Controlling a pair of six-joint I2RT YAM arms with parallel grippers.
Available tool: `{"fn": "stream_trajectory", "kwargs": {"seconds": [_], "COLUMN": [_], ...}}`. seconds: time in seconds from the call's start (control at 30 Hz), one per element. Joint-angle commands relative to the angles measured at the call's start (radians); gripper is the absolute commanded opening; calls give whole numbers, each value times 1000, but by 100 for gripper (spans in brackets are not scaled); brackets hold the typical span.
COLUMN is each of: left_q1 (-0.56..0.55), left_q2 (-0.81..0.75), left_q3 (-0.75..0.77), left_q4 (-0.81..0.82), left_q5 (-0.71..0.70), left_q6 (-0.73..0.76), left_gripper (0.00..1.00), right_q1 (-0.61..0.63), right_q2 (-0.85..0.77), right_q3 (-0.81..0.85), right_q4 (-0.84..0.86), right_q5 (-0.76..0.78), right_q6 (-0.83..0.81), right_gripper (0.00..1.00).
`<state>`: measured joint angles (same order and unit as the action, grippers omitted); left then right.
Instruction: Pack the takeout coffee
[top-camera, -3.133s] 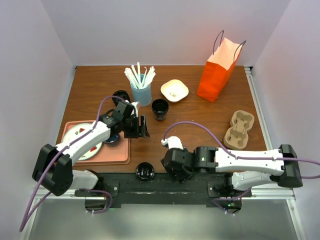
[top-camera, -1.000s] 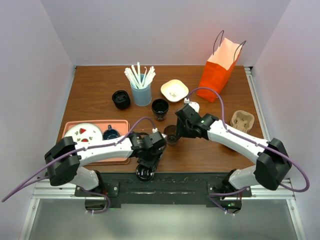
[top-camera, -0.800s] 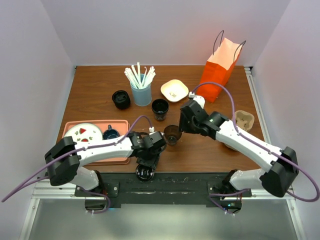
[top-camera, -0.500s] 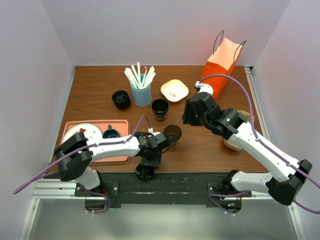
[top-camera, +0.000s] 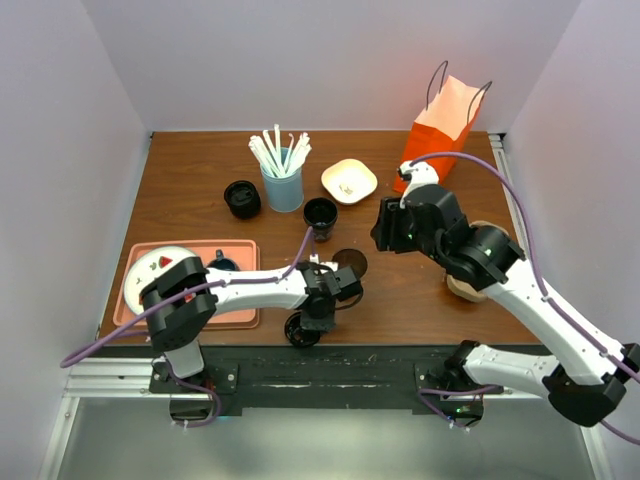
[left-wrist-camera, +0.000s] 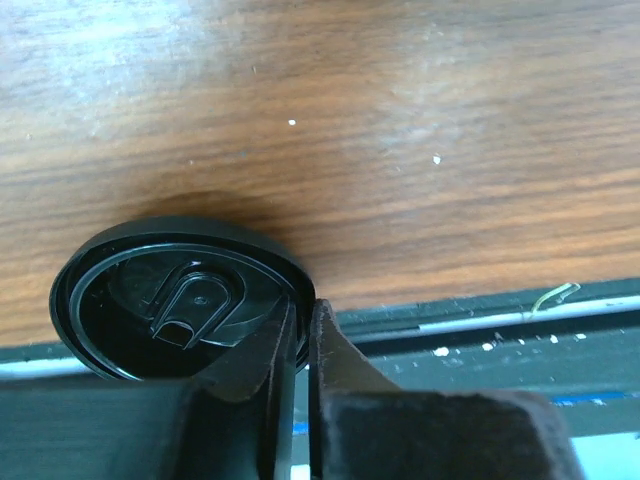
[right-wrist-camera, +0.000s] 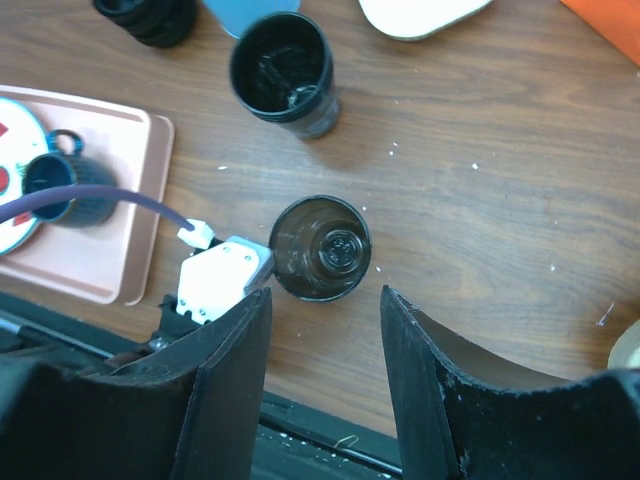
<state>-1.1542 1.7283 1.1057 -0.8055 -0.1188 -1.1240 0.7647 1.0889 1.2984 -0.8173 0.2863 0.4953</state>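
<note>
The takeout coffee cup (top-camera: 348, 265), black and tapered, stands upright and lidless at the table's front middle; its bare bottom shows in the right wrist view (right-wrist-camera: 320, 248). Its round black lid (top-camera: 298, 330) lies at the near table edge. My left gripper (top-camera: 306, 320) is shut on the lid's rim, one finger inside the lid (left-wrist-camera: 180, 300) and one outside, as the left wrist view of the gripper (left-wrist-camera: 302, 308) shows. My right gripper (top-camera: 383, 236) hangs open and holds nothing, high above the table just right of the cup (right-wrist-camera: 322, 312).
A second black cup (top-camera: 320, 215), blue straw tumbler (top-camera: 282, 186), black stacked lids (top-camera: 241, 198) and white dish (top-camera: 349, 180) stand behind. An orange bag (top-camera: 438, 135) is back right, a cardboard carrier (top-camera: 466, 285) under my right arm. A pink tray (top-camera: 240, 250) holds a plate and blue mug (top-camera: 222, 265).
My left gripper has closed on the lid's rim and nudged the lid slightly. My right arm let go of the cup and rose back and to the right, leaving it standing.
</note>
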Motion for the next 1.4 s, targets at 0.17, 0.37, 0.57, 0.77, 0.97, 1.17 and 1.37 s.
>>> {"fn": "stream_trajectory", "kwargs": {"seconds": [0.17,0.37,0.57,0.77,0.97,1.17,1.37], "left_q1": [-7,100,370,467,478,478,478], "left_q2": [-202,-596,-923,-865,-757,-661,-613], "left_q3": [54,-166,-392,-305,-90,25,112], "left_q4": [-35,329,857,1081,1135,1236,1209], "left_q5": [91,345,605,763,834,910,941], "left_q6": [3,7,-132,-183,-140,-178,-137], "left_gripper": [0,2,8,8,8,7,8], "right_q1": [-5,-4,-4,-4,-5,-5,-10], "right_q2": [-49,-171,-196,-283,-245,-202,-221], "right_q3": [24,-80,11,-146,-71,-8,-1], "right_q4": [44,259,334,564,421,446,444], "right_q5": [-142,-283,-494,-710,-564,-536,-440], "right_q6": [-76,-80,60,227,287,429,649], "right_gripper": [52,52,51,50,45,44,40]}}
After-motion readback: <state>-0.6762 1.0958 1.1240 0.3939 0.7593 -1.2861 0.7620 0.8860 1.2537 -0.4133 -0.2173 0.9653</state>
